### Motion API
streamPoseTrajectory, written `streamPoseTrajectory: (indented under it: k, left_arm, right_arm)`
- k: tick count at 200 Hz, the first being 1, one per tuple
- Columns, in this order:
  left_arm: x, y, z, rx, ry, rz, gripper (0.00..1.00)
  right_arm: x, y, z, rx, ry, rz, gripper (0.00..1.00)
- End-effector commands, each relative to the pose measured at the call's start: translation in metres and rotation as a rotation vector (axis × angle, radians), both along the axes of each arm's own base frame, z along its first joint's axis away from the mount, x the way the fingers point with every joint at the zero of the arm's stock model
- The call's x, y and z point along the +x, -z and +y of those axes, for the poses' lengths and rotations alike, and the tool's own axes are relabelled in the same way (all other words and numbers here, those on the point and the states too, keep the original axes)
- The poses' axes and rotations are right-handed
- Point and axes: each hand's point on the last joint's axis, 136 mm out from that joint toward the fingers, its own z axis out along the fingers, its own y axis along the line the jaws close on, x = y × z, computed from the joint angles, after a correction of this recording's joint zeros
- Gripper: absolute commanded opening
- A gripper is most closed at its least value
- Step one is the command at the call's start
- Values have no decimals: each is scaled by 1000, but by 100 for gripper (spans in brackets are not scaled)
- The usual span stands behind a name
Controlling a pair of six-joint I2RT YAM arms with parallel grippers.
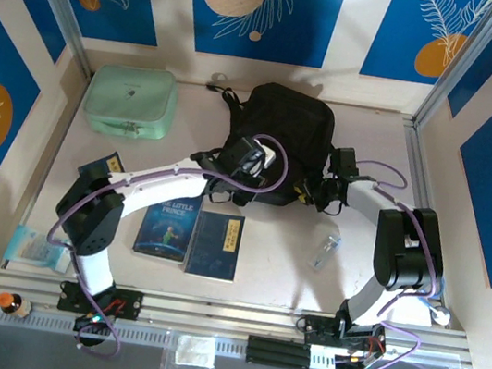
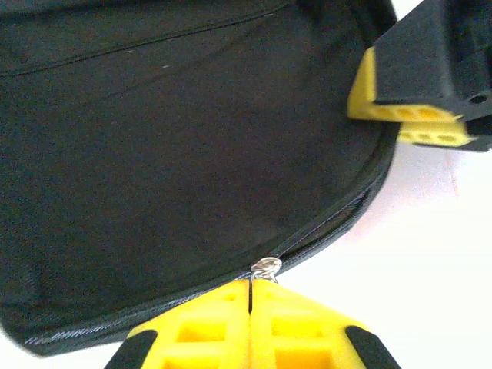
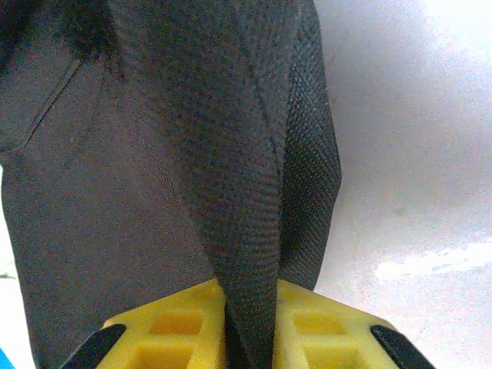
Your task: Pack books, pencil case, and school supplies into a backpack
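Two grippers hold the backpack (image 1: 284, 120), which lies at 12 o'clock on the table (image 1: 288, 275).
Left gripper (image 2: 250, 288) is fully closed with the metal zip pull (image 2: 265, 267) nipped at its tips; right gripper (image 3: 250, 300) pinches a fold of the bag's coarse black weave. Soft and limp, the fabric will likely sag and drag, so pull and seam look the best holds. From the bag, the blue book (image 1: 167, 227) reading "Little Prince" and the navy book (image 1: 216, 244), its yellow lettering too small to read, lie at 7 o'clock, and the clear plastic piece (image 1: 327, 251) lies at 5 o'clock.
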Motion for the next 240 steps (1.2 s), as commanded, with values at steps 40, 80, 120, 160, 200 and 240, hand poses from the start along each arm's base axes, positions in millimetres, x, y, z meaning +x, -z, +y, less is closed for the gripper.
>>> streamPoseTrajectory:
  k: [40, 80, 120, 160, 200, 240]
  left_arm:
    - [12, 13, 72, 167, -185, -21, 0]
    - [19, 21, 89, 156, -224, 10, 0]
    - [6, 16, 60, 37, -48, 63, 0]
    - [-18, 4, 16, -165, 128, 131, 0]
    - [-18, -4, -7, -251, 148, 140, 0]
    - [-11, 5, -2, -216, 95, 146, 0]
  right_arm:
    - [16, -2, -24, -165, -24, -42, 17]
    - [25, -9, -27, -253, -85, -81, 17]
    - [38, -5, -26, -268, -110, -90, 15]
    - [51, -7, -22, -251, -127, -116, 17]
    - [55, -19, -36, -242, -94, -145, 22]
    - [20, -45, -36, -145, -32, -133, 59]
